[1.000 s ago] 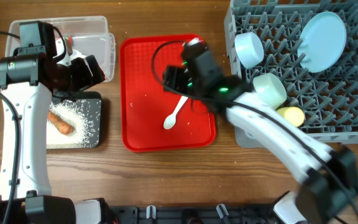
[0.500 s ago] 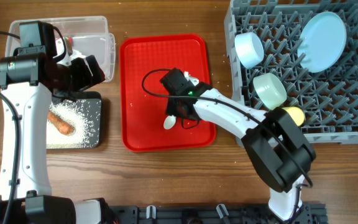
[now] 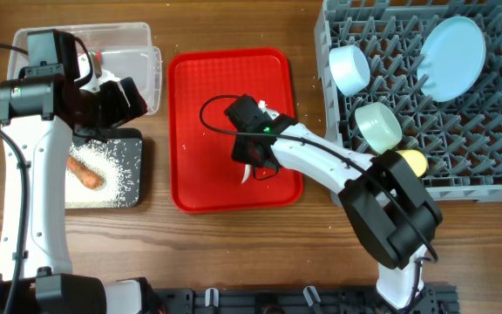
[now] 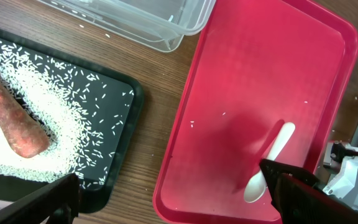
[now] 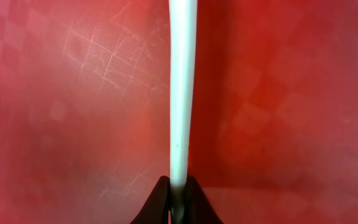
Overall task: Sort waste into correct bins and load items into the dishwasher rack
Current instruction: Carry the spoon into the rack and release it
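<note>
Red tray (image 3: 190, 105) — right claw (image 5: 178, 200) tight on spoon (image 5: 182, 93)

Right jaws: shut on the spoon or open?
Shut on the white spoon: the right wrist view shows both jaws pressed against its handle, no gap, with the red tray behind.

We count 1 grey rack (image 3: 469, 144) at the upper right of the overhead frame. In it are 1 pale blue plate (image 3: 454, 58), 2 pale blue-green bowls, 1 higher (image 3: 349, 69) and 1 lower (image 3: 378, 126), and 1 yellow cup (image 3: 408, 161). At the centre we see 1 red tray (image 3: 199, 105) with 1 white spoon (image 4: 272, 155). At the left are 1 clear tub (image 3: 138, 44) and 1 black tray (image 3: 135, 179). The black tray holds 1 carrot (image 3: 85, 171) and rice grains (image 3: 116, 161) too many to count. 2 arms, 1 left (image 3: 24, 201) and 1 right (image 3: 338, 166), reach over 1 desk (image 3: 234, 244).
</note>
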Controlling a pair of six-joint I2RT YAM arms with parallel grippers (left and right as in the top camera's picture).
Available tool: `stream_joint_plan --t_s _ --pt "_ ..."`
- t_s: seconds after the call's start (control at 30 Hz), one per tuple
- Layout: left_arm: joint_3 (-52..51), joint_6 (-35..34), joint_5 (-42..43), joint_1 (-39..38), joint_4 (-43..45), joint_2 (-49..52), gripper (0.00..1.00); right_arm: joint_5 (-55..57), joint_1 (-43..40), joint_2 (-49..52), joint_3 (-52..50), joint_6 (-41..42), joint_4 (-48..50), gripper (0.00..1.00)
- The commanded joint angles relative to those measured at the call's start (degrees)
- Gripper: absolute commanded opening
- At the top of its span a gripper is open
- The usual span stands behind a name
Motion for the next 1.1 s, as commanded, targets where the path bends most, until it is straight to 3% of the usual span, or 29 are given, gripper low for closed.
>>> stream_joint_plan --t_s 0.0,0.2,0.37,0.43,0.63,0.9,1.07 --pt "0.4 1.0 0.5 -0.2 0.0 0.3 1.0 -1.3 -1.7 0.0 0.2 -6.5 -0.5 0.04" --pt "0.4 1.0 0.5 -0.2 0.0 0.3 1.0 -7.3 -7.0 -12.1 1.4 -27.1 -1.4 0.04" --pt "0.4 1.0 0.5 -0.2 0.0 0.3 1.0 -7.2 -10.3 -24.3 1.4 -38.4 -3.9 0.04" --pt "0.4 1.0 0.5 -0.2 0.0 0.3 1.0 -5.9 -12.5 -31.7 1.4 -46.2 -5.5 0.04" --pt "0.4 1.0 0.5 -0.2 0.0 0.3 1.0 3.0 -17.8 -42.8 1.4 -55.7 -11.4 0.04" --pt "0.4 1.0 0.5 -0.2 0.0 0.3 1.0 13.0 -27.3 -46.7 1.2 -71.9 -18.4 0.04" --pt "0.4 1.0 0.5 -0.2 0.0 0.3 1.0 13.0 -35.7 -45.3 1.2 -74.4 -18.1 0.04"
